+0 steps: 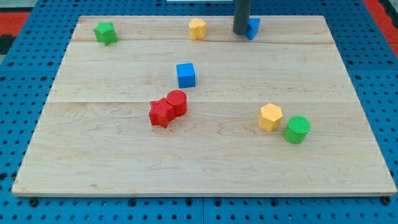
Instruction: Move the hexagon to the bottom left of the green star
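Observation:
The yellow hexagon (270, 117) lies at the view's lower right, touching a green cylinder (297, 129) on its right. The green star (105, 32) sits near the board's top left corner. My tip (240, 32) is at the view's top, right of centre, against the left side of a blue block (252, 28) that it partly hides. The tip is far above the hexagon and far right of the star.
A yellow block (197, 28) sits at the top centre, left of the tip. A blue cube (186, 74) lies mid-board. A red star (161, 112) and a red cylinder (177, 102) touch below it. The wooden board (93, 162) ends in a blue pegboard surround.

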Action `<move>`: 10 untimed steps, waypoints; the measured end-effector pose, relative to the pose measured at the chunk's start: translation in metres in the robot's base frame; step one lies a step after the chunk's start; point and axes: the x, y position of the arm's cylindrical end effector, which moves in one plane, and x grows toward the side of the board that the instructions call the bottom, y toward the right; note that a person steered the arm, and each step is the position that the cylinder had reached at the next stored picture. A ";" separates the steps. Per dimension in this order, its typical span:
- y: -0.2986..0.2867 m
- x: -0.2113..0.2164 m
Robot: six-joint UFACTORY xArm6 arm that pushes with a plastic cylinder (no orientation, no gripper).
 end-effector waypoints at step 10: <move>-0.071 0.113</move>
